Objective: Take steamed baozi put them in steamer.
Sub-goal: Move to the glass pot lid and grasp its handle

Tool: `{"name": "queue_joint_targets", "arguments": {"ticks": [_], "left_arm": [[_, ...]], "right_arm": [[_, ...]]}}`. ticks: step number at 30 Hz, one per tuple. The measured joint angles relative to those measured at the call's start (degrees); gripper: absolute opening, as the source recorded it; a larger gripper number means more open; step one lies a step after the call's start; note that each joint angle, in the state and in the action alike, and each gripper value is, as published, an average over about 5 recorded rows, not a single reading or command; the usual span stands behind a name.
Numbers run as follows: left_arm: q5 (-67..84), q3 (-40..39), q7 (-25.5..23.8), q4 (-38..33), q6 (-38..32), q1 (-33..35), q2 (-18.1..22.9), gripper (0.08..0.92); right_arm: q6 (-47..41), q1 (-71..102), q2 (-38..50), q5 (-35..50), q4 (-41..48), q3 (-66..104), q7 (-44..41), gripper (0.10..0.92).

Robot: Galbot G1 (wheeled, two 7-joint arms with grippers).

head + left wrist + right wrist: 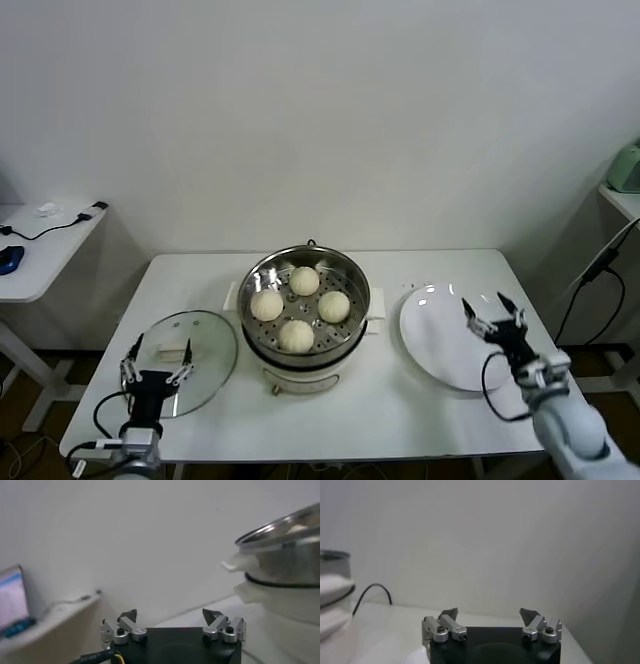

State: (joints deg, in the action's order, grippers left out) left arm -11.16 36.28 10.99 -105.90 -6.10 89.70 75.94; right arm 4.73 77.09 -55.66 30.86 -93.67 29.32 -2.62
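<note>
- Head view: the steamer (pixel 305 352), a shiny steel pot on a cream-white base, stands at the middle of the white surface (pixel 420 410), nearer its back edge than its front edge.
- Four steamed baozi (pixel 299 307) lie on the perforated tray inside the steamer, spaced apart in a diamond: one toward the back, one toward the front, one on each side.
- A round glass lid (pixel 205 345) lies flat near the front left corner of the surface, just beside the steamer.
- A flat white plate (pixel 440 345) lies toward the right edge of the surface, bare.
- The left gripper (pixel 156 362) hovers over the front part of the glass lid, jaws spread and holding nothing.
- The right gripper (pixel 492 312) hovers over the right part of the plate, jaws spread and holding nothing.
- A side table (pixel 40 260) stands off to the left with a cable lying on it.
- Left wrist view: the left gripper (pixel 172 616) shows its jaws wide apart with nothing between them; the steamer (pixel 280 565) rises close by, steel rim above cream base.
- Right wrist view: the right gripper (pixel 492 615) has its jaws spread and empty; the edge of the steamer (pixel 332 595) shows well apart from it.
</note>
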Motion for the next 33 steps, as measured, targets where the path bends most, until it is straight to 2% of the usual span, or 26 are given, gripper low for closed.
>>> {"name": "queue_joint_targets", "arguments": {"ticks": [7, 13, 21, 33], "left_arm": [[-18.08, 0.43, 7.60, 3.53, -2.22, 0.49, -2.34, 0.823], [-33.66, -0.08, 11.30, 7.21, -1.55, -0.03, -4.82, 0.823], [-46.20, -0.78, 12.37, 13.11, 2.45, -2.46, -5.77, 0.823], [-55.03, -2.07, 12.84, 19.75, 6.21, -7.12, -5.28, 0.823]], "right_arm": [[2.20, 6.10, -7.30, -4.12, -1.71, 2.45, 1.35, 0.823], [2.68, 7.83, -10.99, -6.99, -2.35, 3.28, 1.84, 0.823], [2.86, 9.30, -13.92, -9.67, -3.06, 3.85, 2.20, 0.823], [3.10, 10.12, -15.80, -11.73, -3.64, 4.33, 2.51, 0.823]]}}
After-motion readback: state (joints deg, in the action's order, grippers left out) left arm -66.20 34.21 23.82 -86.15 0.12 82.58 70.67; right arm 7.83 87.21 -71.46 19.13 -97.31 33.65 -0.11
